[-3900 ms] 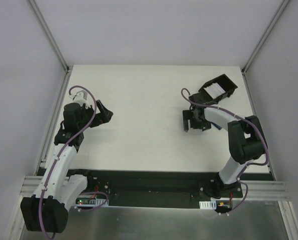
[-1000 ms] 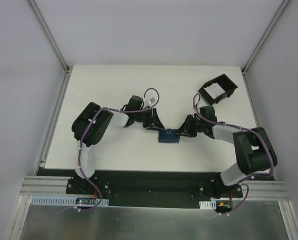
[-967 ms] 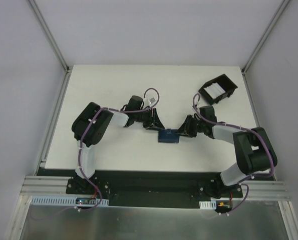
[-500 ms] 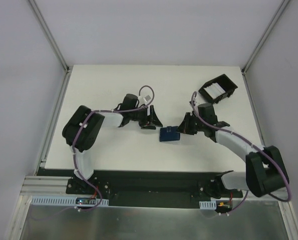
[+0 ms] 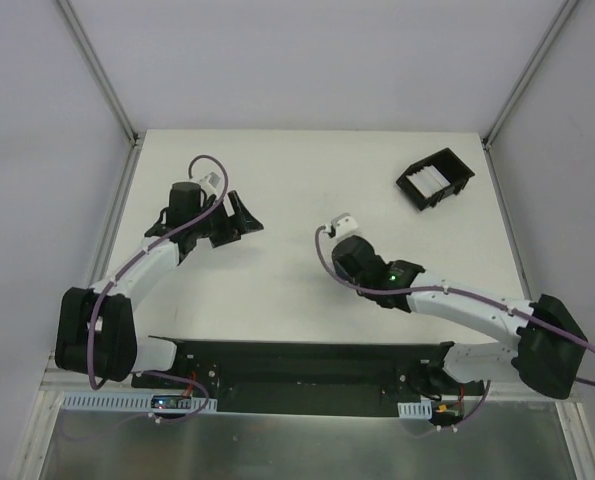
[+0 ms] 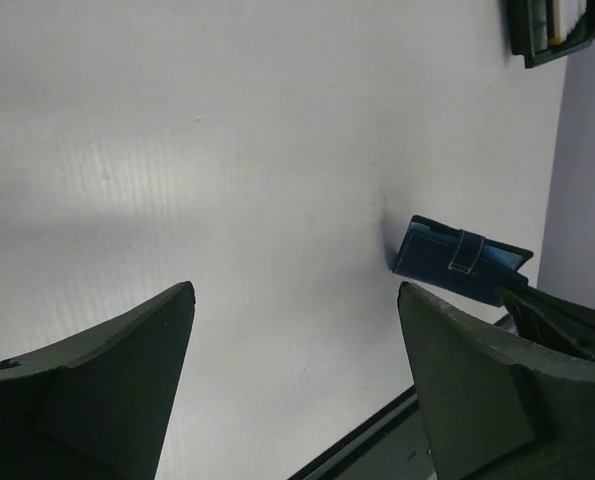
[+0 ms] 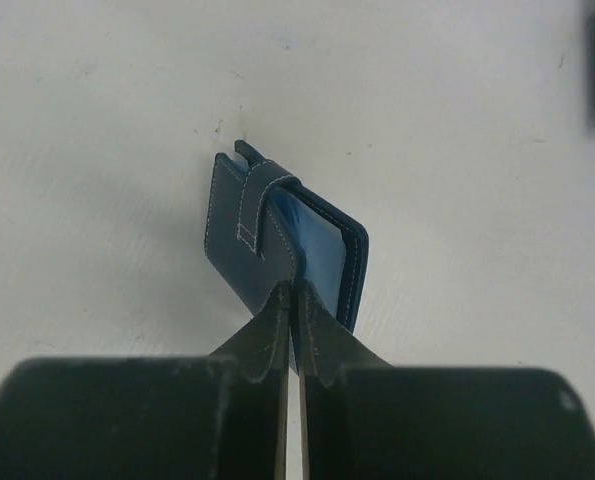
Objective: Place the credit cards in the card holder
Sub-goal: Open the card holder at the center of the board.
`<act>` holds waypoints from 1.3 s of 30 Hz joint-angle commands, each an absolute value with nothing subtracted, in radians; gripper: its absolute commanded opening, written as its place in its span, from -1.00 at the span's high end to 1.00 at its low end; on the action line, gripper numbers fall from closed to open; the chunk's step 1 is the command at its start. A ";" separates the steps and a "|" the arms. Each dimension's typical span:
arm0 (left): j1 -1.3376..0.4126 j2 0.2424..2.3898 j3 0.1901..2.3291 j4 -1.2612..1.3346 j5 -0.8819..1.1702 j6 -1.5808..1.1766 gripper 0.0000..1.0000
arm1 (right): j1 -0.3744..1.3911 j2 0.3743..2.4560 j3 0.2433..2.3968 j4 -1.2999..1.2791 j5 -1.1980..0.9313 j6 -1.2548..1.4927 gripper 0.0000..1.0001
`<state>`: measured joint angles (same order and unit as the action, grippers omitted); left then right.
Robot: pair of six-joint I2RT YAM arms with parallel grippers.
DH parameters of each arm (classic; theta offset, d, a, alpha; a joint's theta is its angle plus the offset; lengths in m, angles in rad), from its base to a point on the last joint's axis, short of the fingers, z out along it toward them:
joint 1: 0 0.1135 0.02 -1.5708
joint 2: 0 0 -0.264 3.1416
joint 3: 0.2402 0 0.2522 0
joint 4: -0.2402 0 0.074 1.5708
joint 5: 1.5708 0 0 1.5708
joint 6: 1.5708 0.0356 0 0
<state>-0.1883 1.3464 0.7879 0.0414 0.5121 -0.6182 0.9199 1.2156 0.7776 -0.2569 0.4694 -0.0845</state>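
Observation:
The card holder (image 7: 245,225) is a dark navy wallet with a stitched snap tab and a light blue inside. My right gripper (image 7: 292,290) is shut on the edge of one flap, and the holder is partly spread. The left wrist view shows the holder (image 6: 457,258) standing up from the table, to the right beyond the finger. From above, the right wrist (image 5: 355,262) hides it. My left gripper (image 5: 245,225) hangs open over bare table at the left, its jaws wide apart around nothing (image 6: 295,295). Whitish credit cards (image 5: 432,181) lie in the black tray.
The black square tray (image 5: 455,186) with raised walls sits at the back right, near the table's right edge, and shows as the tray (image 6: 562,40) in the left wrist view's top corner. The black front rail (image 5: 307,355) runs along the near edge.
My left arm has pulled back to the left, away from the holder, and its jaws are still wide open. My right gripper has shut on the holder's flap and its arm has swung over it.

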 commanded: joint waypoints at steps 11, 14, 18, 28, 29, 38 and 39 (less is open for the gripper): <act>-0.089 1.200 0.759 -0.158 0.380 -0.529 -0.72 | 1.316 1.603 0.980 -0.279 0.798 -0.227 0.99; -0.087 1.209 0.759 -0.160 0.397 -0.523 -0.73 | 1.333 1.624 0.976 -0.291 0.714 -0.180 0.94; -0.086 1.218 0.764 -0.158 0.434 -0.493 -0.76 | 1.335 1.563 0.942 -0.304 0.632 -0.114 0.36; -0.162 1.382 0.863 -0.086 0.618 -0.413 -0.75 | 1.166 1.275 0.772 -0.365 0.398 0.436 -0.08; -0.191 1.403 0.889 -0.084 0.611 -0.400 -0.74 | 1.120 1.263 0.753 -0.361 0.350 0.490 -0.10; -0.420 1.560 0.930 -0.072 0.608 -0.396 -0.54 | 0.813 1.302 0.684 -0.197 0.095 0.644 -0.21; -0.437 1.569 0.919 -0.069 0.609 -0.399 -0.53 | 0.793 1.319 0.684 -0.171 0.062 0.637 -0.22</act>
<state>-0.3782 1.5387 0.9455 -0.0795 0.5896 -0.4213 0.8646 1.2831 0.6838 -0.2829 0.2325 0.5606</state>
